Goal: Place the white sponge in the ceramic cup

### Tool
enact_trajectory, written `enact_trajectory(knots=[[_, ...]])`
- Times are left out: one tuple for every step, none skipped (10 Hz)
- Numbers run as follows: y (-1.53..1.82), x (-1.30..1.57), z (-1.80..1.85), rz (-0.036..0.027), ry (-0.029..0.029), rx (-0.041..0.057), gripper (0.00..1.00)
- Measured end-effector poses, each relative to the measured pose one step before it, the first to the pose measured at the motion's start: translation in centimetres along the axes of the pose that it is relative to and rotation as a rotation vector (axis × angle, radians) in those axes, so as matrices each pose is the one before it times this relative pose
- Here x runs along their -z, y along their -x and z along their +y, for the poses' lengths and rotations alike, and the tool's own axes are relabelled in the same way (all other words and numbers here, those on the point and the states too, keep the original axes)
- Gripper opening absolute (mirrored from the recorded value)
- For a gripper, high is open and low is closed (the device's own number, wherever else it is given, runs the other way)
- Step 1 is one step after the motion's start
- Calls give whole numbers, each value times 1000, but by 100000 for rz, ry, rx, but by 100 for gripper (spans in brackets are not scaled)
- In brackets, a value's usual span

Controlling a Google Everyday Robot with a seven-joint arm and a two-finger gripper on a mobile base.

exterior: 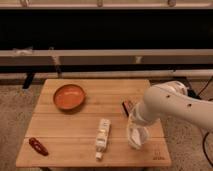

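Note:
The ceramic cup (140,142) stands on the right front part of the wooden table (65,131), and only part of its white body shows beneath my arm. My gripper (133,130) hangs from the big white arm, right over the cup and mostly covering it. I cannot make out the white sponge as a separate thing; it is hidden at the gripper or the cup.
An orange-red bowl (69,96) sits at the back left. A long white tube (103,135) lies left of the cup. A small dark bar (127,106) lies behind the cup. A red object (38,145) lies at the front left corner.

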Motion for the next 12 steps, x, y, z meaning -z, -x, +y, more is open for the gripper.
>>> enact_trajectory(knots=[[273,-2,-734,219,-1117,-1280,79],[288,4,-592,-51,-845,-880,80],[53,-15,-343,288,-562,-665,80],[221,10,-879,183,-1160,-1465,80],[59,-11,-435,305,-588,-752,80],[131,39,-114,-114,-136,-351,80],[49,60,-120,-39,-143,-292,80],[142,356,55,-680,391,-85,80],[175,446,254,-805,542,486,80],[175,441,297,-777,520,592,80],[185,519,432,-849,595,913,80],[83,492,571,-602,728,1380,80]])
